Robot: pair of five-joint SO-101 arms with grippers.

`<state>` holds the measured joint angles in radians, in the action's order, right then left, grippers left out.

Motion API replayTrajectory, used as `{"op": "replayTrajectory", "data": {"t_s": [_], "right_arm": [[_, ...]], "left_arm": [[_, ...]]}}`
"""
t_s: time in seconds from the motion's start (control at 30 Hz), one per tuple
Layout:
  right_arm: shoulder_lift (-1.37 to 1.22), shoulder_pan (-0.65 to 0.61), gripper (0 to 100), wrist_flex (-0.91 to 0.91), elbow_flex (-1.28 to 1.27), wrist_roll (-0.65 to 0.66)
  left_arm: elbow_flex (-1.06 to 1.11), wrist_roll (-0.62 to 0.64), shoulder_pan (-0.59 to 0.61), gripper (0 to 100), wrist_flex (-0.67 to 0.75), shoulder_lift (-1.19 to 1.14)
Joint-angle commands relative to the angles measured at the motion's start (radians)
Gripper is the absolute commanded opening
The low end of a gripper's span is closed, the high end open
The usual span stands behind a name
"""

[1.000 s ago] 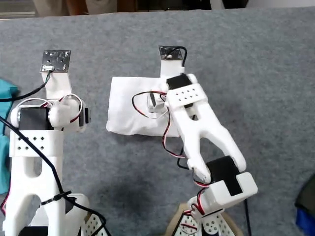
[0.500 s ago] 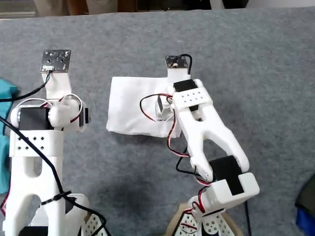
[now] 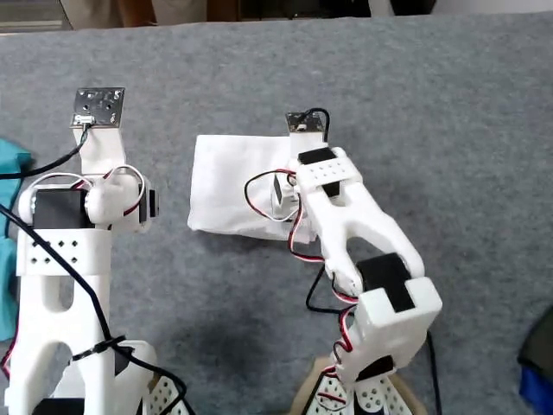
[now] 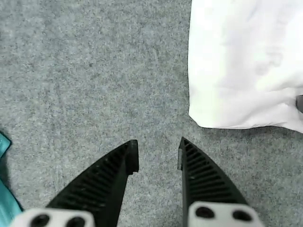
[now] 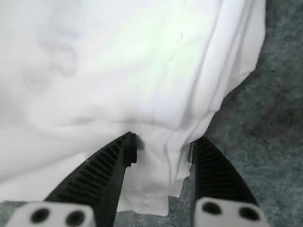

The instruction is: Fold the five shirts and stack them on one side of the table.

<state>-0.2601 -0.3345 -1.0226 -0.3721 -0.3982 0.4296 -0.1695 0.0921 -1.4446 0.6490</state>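
**Right gripper straddles the white shirt's edge; left gripper parted over bare table**

From the high view, you see the folded white shirt (image 3: 232, 184) lying near the middle of the grey table (image 3: 449, 121). Your right arm (image 3: 346, 216) reaches over the shirt's right-hand side, its wrist sitting above the fabric. Your left arm (image 3: 82, 216) stands well apart from the shirt, on its left. A teal cloth (image 3: 9, 173) lies at the table's left edge, and a dark and blue item (image 3: 537, 363) sits at the lower right corner.

In the left wrist view, your left gripper (image 4: 157, 153) has its fingers a narrow gap apart, with nothing between them, over bare table (image 4: 71, 71). The white shirt (image 4: 241, 61) lies near it but apart, and the teal cloth (image 4: 4, 189) shows at the edge.

In the right wrist view, your right gripper (image 5: 163, 144) is parted, one finger on either side of a bunched, creased edge of the white shirt (image 5: 118, 61). The fabric lies between the fingers, and grey table (image 5: 279, 118) shows beside it.
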Motion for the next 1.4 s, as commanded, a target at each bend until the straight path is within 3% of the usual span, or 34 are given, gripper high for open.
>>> {"op": "replayTrajectory", "data": {"t_s": [0.0, 0.17, 0.33, 0.73, 1.0, 1.37], "right_arm": [[-0.047, 0.021, 19.9, 0.035, 0.001, 0.003], [-0.062, 0.054, 18.0, 0.031, -0.001, 0.003], [-0.064, 0.077, 0.5, -0.012, 0.002, 0.005], [-0.062, 0.107, 0.5, -0.118, 0.151, 0.017], [-0.07, 0.191, 0.5, -0.281, 0.495, 0.161], [-0.225, 0.213, 0.5, -0.259, 0.676, 0.353]], "left_arm": [[0.002, 0.0, -0.002, 15, 0.012, 0.028], [0.002, 0.0, -0.002, 15, 0.014, 0.028], [0.002, 0.0, -0.002, 15, 0.014, 0.028], [0.002, -0.002, -0.002, 15, 0.011, 0.028], [0.002, -0.003, -0.002, 15, 0.008, 0.028], [0.002, -0.005, -0.002, 15, 0.006, 0.035]]}}
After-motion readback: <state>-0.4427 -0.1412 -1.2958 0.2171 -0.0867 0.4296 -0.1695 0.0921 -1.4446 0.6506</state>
